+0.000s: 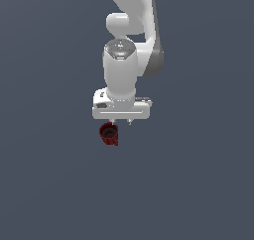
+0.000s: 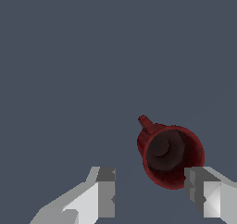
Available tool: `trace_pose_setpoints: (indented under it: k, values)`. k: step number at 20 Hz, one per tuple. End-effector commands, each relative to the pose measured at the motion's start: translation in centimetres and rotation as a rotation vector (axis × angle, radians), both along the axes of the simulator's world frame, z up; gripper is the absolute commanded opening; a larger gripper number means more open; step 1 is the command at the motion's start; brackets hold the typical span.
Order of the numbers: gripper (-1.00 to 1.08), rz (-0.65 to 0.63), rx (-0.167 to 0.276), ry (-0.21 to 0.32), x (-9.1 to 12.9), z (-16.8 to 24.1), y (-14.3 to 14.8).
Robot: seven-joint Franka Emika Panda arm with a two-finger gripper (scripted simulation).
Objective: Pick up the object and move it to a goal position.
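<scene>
I'm seeing a small dark red mug (image 2: 170,156), tapered, its inside dark, a handle jutting from one side. It's sitting just below the gripper (image 2: 150,195), off toward one finger (image 2: 203,193). The jaws are standing wide apart, gripping nothing.

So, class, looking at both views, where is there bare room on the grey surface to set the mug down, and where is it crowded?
Bare surface lies on every side of the mug. The only crowded spot is right under the gripper, where the mug sits beside one finger.
</scene>
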State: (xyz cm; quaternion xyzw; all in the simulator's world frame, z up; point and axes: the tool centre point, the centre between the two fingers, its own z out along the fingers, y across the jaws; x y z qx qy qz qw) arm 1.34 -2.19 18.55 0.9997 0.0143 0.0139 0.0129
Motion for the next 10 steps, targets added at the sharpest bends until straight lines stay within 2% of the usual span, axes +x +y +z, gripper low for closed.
trace_pose_setpoints:
  k: [1, 10]
  values:
    - [0.28, 0.030, 0.000, 0.008, 0.1, -0.2, -0.1]
    - [0.28, 0.210, 0.004, 0.054, 0.7, -1.2, -0.8]
